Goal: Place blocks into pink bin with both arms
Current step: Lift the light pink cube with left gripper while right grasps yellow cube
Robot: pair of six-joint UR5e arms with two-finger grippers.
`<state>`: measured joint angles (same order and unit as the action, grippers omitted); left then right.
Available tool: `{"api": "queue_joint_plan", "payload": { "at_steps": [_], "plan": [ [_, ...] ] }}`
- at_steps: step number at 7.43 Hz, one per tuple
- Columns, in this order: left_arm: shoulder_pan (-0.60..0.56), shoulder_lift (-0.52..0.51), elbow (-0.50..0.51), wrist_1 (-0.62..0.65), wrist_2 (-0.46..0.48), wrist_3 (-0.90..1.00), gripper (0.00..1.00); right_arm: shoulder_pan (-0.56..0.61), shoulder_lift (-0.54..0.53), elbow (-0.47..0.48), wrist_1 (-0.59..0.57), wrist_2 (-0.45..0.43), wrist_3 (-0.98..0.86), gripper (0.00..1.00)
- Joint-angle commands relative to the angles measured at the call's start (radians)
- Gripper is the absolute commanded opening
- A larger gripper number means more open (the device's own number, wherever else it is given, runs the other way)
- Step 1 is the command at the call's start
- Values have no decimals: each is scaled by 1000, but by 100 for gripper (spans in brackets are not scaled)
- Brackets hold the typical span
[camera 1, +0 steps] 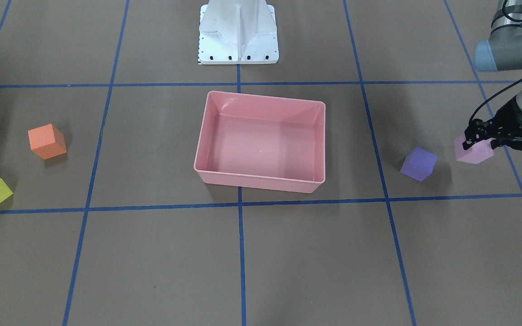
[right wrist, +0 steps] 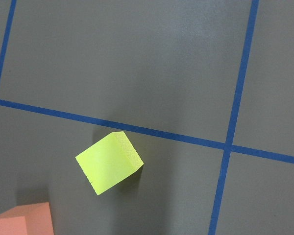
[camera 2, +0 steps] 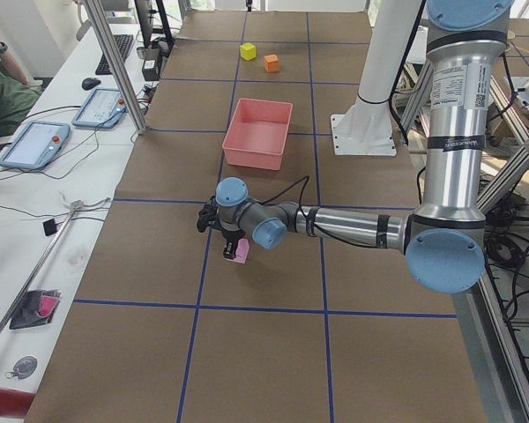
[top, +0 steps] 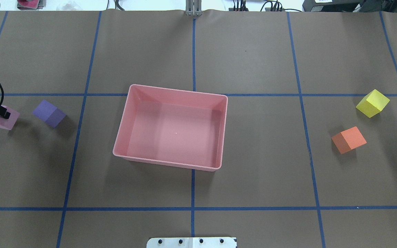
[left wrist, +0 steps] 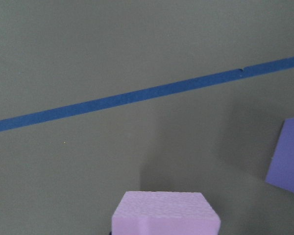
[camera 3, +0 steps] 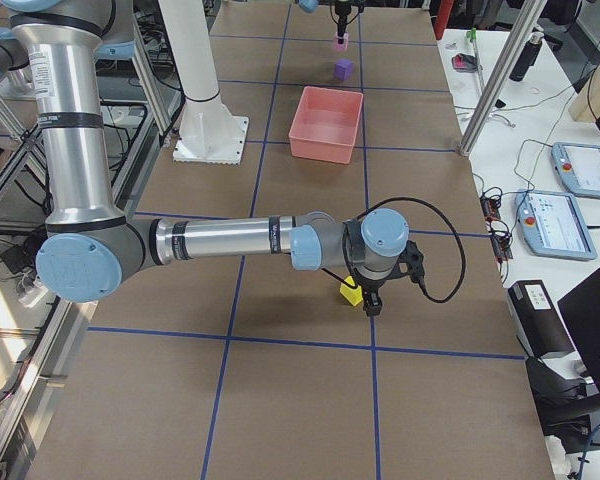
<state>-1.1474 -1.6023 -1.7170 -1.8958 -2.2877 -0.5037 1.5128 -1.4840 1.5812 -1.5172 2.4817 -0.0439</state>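
The empty pink bin [top: 165,163] sits mid-table. My left gripper [camera 1: 479,138] is at the table's left end, its black fingers closed around the light pink-lilac block [camera 1: 474,153]. That block fills the bottom of the left wrist view [left wrist: 165,213]. I cannot tell if it touches the table. The dark purple block [camera 1: 418,164] lies beside it, toward the bin. The orange block [top: 348,139] and the yellow block [top: 373,103] lie at the right end. My right gripper [camera 3: 370,300] hangs high over the yellow block [right wrist: 109,163]. It shows in the exterior right view and is open.
The white robot base [camera 1: 238,31] stands behind the bin. Blue tape lines [top: 193,208] grid the brown table cover. Desks with tablets [camera 2: 35,145] and metal posts [camera 3: 495,75] flank the table's long far edge.
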Motion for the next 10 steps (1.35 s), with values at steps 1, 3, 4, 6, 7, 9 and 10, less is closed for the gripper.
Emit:
{"api": "queue_joint_plan", "payload": {
  "at_steps": [1, 3, 4, 6, 7, 9, 10],
  "plan": [
    [-22, -120, -244, 427, -15, -13, 0, -87, 40, -1, 69, -4, 162, 99],
    [-22, -271, -357, 668, -15, -126, 0, -243, 33, -26, 279, -178, 203, 98],
    [-14, -315, -371, 691, -15, -180, 0, -313, 28, -62, 411, -237, 200, 99],
    [18, -372, -377, 693, -13, -275, 0, -358, 42, -128, 549, -239, 196, 99],
    [44, -389, -377, 693, -12, -317, 0, -358, 42, -130, 554, -235, 156, 99],
    [57, -403, -377, 693, -10, -343, 0, -356, 37, -147, 549, -228, 73, 99],
    [72, -407, -375, 693, -10, -355, 0, -353, 30, -150, 549, -227, 37, 99]
  ]
}}
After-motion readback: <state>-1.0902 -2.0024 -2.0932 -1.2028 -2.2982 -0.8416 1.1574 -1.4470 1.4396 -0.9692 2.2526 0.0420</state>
